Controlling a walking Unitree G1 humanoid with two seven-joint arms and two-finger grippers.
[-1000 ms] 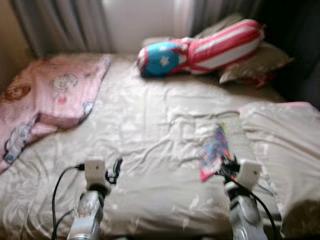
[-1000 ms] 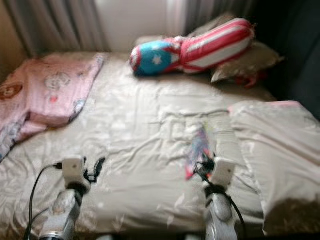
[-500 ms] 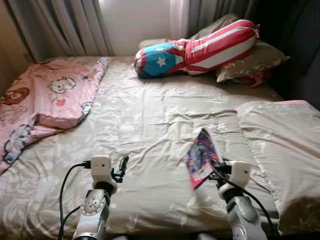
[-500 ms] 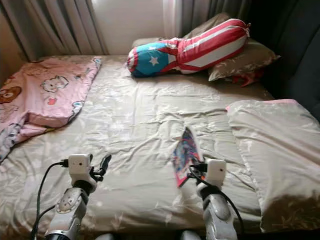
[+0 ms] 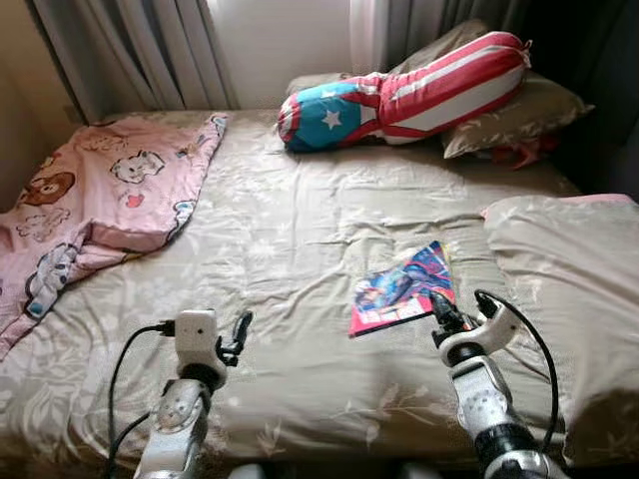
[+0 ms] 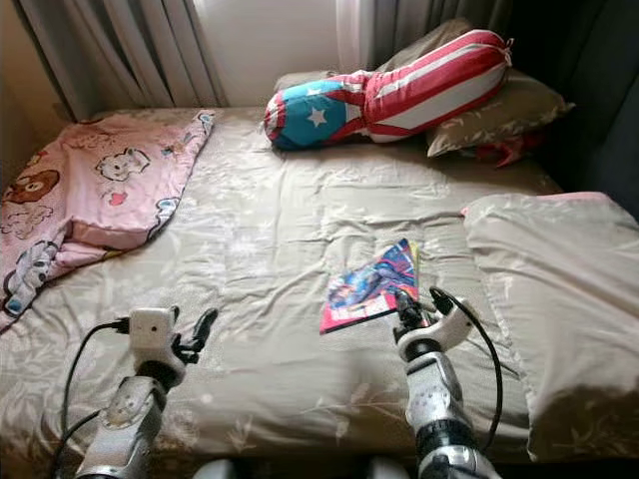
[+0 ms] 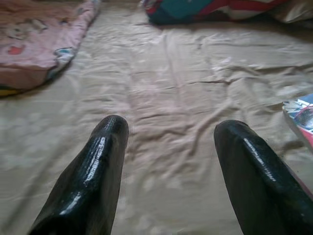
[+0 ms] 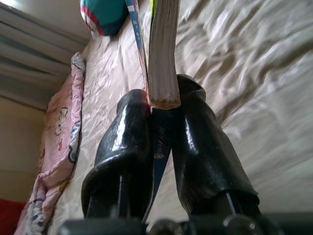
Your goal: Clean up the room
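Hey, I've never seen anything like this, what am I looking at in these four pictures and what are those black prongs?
It is a humanoid robot tidying a bedroom. The two wide pictures come from its head camera, looking down at a bed. The two close-ups come from cameras on its wrists. The black prongs are its gripper fingers. The left gripper hovers open over the sheet. The right gripper is shut on the edge of a colourful book. Also on the bed: a pink cartoon blanket, a striped star bolster and pillows.
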